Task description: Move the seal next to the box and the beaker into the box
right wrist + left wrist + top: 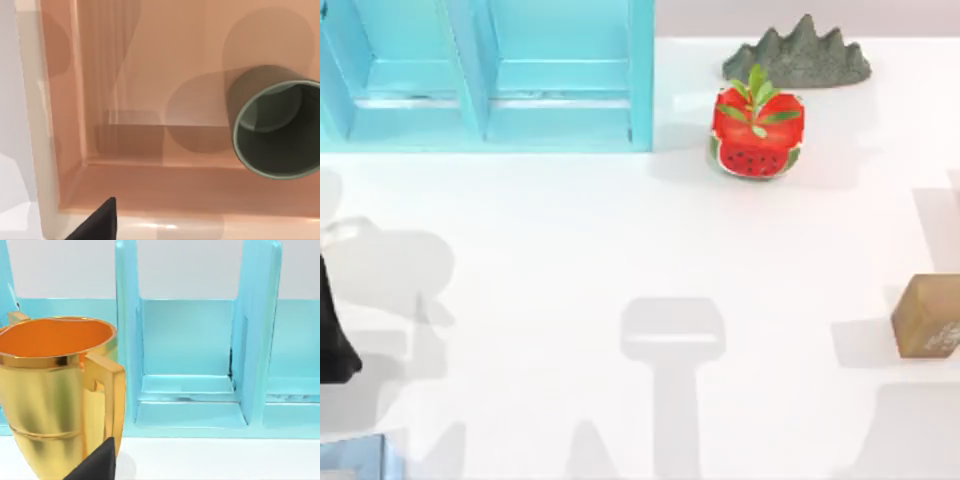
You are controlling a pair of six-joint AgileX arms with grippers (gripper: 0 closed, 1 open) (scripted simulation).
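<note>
- Seal (927, 316): a tan-brown block resting on the white table (620, 250) at the top view's right edge, with whitish marks low on 1 face. It stands apart from everything else seen on the table from above.
- Beaker (274, 130): seen in the right wrist view as a dark olive-grey cylinder inside the box (45, 150), open mouth towards the camera. It sits on the box's peach-coloured floor, away from the pale side wall.
- Right gripper: 1 dark fingertip (97, 222) appears at the picture's edge above the box rim. It is apart from the beaker; how far the claw is open cannot be told.
- Left arm (335, 330): a dark shape at the top view's left edge. In the left wrist view, 1 dark fingertip (95, 465) lies just in front of a gold cup (55, 390) with an orange interior and a handle. Claw opening and contact cannot be told.
- Other items: a turquoise rack (490, 75) at the far left, a red watermelon-patterned pot (756, 135) with green leaves, and a grey rock-shaped piece (798, 55) behind the pot.
</note>
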